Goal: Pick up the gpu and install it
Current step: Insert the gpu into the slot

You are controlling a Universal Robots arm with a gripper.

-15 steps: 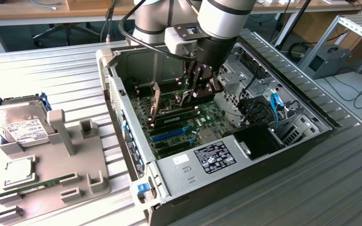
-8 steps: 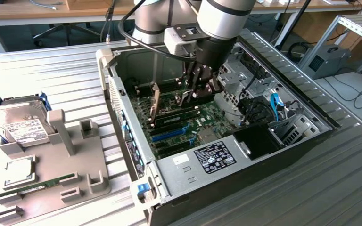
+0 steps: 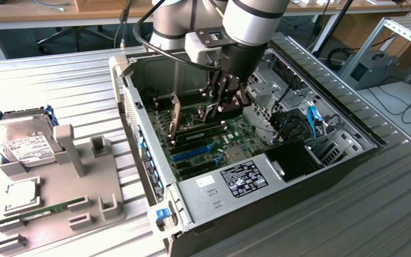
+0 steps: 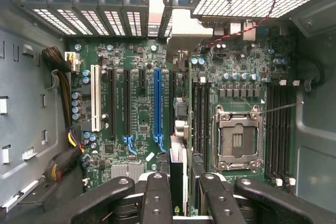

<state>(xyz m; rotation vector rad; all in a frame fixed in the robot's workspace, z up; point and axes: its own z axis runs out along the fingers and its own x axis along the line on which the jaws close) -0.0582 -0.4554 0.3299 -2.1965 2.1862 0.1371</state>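
Here the arm (image 3: 241, 21) is reaching down into the open case (image 3: 191, 187), which is lying on its side on the ribbed metal table (image 3: 62, 80). The gripper (image 3: 223, 104) is hanging just above the motherboard (image 3: 205, 136), and its fingers (image 3: 228, 93) are sitting partly closed around the gpu (image 3: 177, 115), which is standing edge-on between them (thin and dark from this angle, with its silver bracket end facing the case's rear wall).

In the wrist view, the gripper (image 4: 178, 198) is showing as black linkages, and the gpu (image 4: 178, 77) is running as a narrow upright strip from between the fingers (image 4: 156, 192) toward the slotted rear panel (image 4: 94, 22). The card is lying just beside the long blue slot (image 4: 157, 103), between it and the RAM slots (image 4: 199, 119); whether its edge is touching a slot I cannot tell. The empty CPU socket (image 4: 237, 137) is sitting further along the motherboard (image 4: 136, 124), and a white slot (image 4: 96, 98) is lying on the far side of the blue one.

Off to the exterior view's left, well apart from the case, a grey holder (image 3: 70, 187) is carrying a hard drive (image 3: 20, 142) and a RAM stick (image 3: 45, 210).
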